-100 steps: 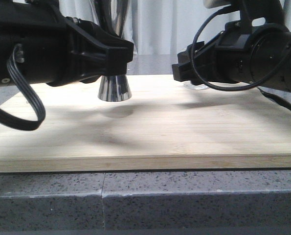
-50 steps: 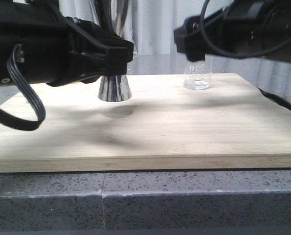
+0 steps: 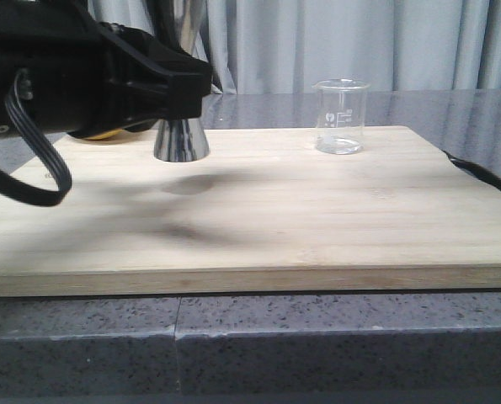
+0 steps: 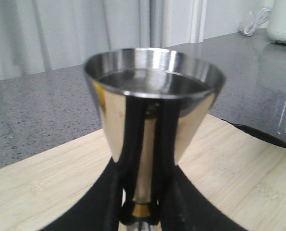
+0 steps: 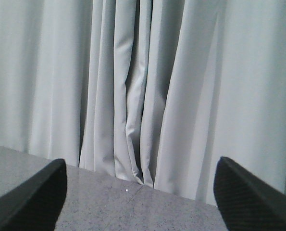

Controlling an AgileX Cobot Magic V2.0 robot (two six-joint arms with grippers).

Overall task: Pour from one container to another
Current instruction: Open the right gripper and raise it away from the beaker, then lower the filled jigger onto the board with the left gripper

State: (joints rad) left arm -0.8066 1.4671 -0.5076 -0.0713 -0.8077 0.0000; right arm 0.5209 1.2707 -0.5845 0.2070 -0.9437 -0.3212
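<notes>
The left pincer is clamped on the jigger at the board's far-left edge. The right pincer is apart, empty — the beaker stands far-right, ungrasped. Next: set down the jigger.

Beaker on wooden board

You have open board all around the beaker, while the left end effector and jigger are well clear at its nine o'clock.
</notes>
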